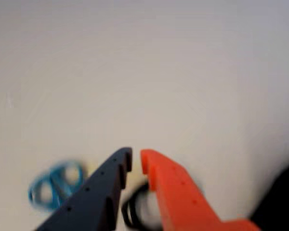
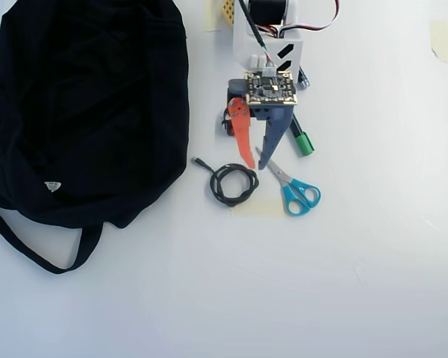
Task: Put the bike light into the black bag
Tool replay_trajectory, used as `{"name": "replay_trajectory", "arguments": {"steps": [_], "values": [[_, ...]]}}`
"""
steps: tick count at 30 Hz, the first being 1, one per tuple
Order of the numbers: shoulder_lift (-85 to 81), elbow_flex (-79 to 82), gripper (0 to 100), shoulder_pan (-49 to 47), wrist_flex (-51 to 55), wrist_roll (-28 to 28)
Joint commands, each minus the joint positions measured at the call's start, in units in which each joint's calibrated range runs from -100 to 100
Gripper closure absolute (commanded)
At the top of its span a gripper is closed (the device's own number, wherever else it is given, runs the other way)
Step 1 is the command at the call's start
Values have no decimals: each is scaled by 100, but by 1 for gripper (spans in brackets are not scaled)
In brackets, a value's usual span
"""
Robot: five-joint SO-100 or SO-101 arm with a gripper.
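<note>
floppy black bag (image 2: 82,112) lies slumped at left, overhead view; bike light unseen.

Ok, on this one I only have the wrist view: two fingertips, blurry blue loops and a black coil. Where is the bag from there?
Observer: In the overhead view the black bag lies left of the gripper, apart from it. The coiled cable sits between them, nearer the fingertips.
Operator: And the bike light?
Observer: Not clearly visible. A small red-and-black thing peeks out left of the orange finger, near its base. I cannot tell if that is it.
Operator: The blue loops?
Observer: They are the handles of scissors, lying to the right of the fingertips in the overhead view, blades pointing up towards the tips.
</note>
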Motion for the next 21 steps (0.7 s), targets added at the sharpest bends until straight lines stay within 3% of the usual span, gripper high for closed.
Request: {"name": "replay_trajectory", "arguments": {"steps": [1, 7, 11, 21], "values": [[-286, -139, 98, -262, 770, 750], [-294, -193, 98, -277, 2156, 1327], [-294, -175, 98, -254, 2940, 2088], [-294, -94, 98, 45, 3336, 2953]]}}
